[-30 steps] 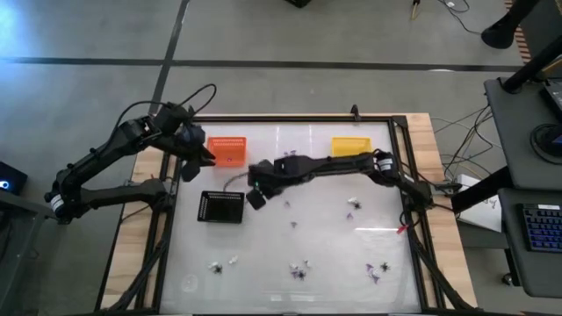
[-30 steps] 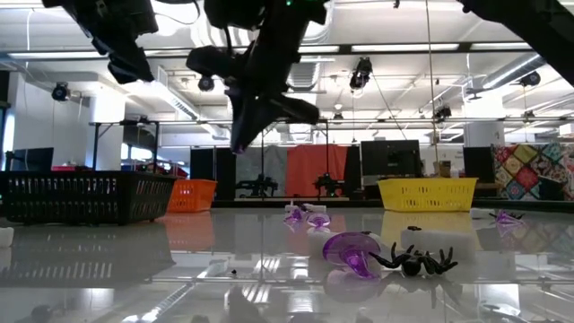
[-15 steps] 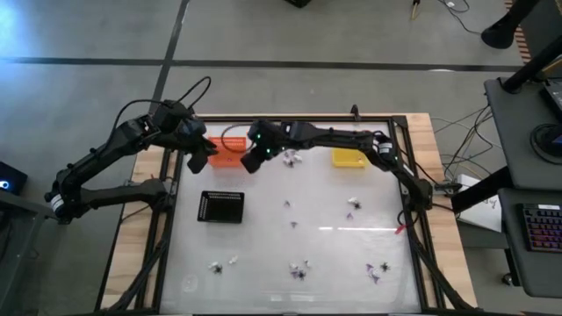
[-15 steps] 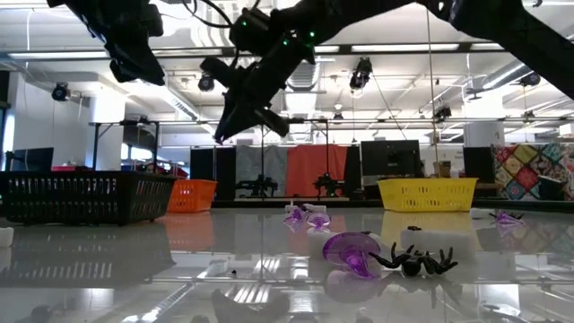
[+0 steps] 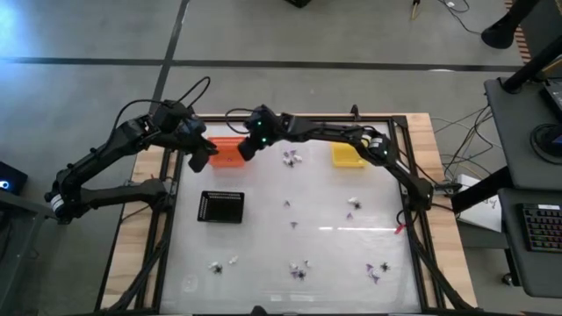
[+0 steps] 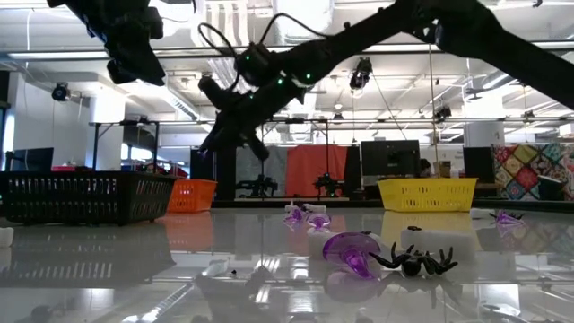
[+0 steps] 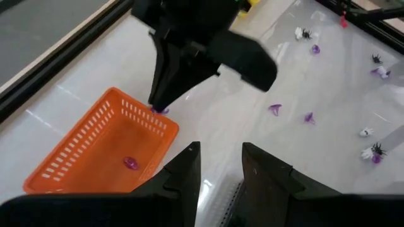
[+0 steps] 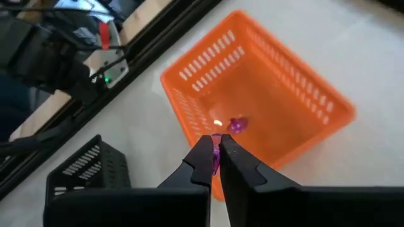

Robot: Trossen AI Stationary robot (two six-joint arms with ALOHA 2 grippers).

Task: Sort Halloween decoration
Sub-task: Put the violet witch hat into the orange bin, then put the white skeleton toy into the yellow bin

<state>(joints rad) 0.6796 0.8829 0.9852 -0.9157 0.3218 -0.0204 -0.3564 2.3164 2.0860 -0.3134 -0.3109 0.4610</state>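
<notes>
The Halloween decoration is a scatter of tiny purple, black and whitish trinkets (image 5: 299,270) lying on the white table, seen close in the low view (image 6: 350,251). My right gripper (image 5: 244,151) hangs over the orange basket (image 5: 226,151), shut on a purple trinket (image 8: 216,159). A second purple trinket (image 8: 237,125) lies on the basket's floor. My left gripper (image 7: 218,165) hovers open at the basket's left side (image 5: 200,154), with nothing between its fingers. My right gripper pinches the small purple trinket (image 7: 159,110) between its two fingertips. The fingers slant down, reaching in from the table's right side. The trinket is lifted clear and hangs above the rim of the orange basket (image 8: 208,142).
A black rectangular tray (image 5: 221,206) sits near the left, in front of the orange basket. A yellow basket (image 5: 347,156) stands at the far right. More trinkets lie near the far middle (image 5: 291,158), at mid right (image 5: 351,204) and along the near edge (image 5: 376,270).
My right gripper, still shut, has swung from beside the black tray toward the table's far left, turning as it went, and now hangs over the orange basket. My left gripper has rolled a little where it is.
</notes>
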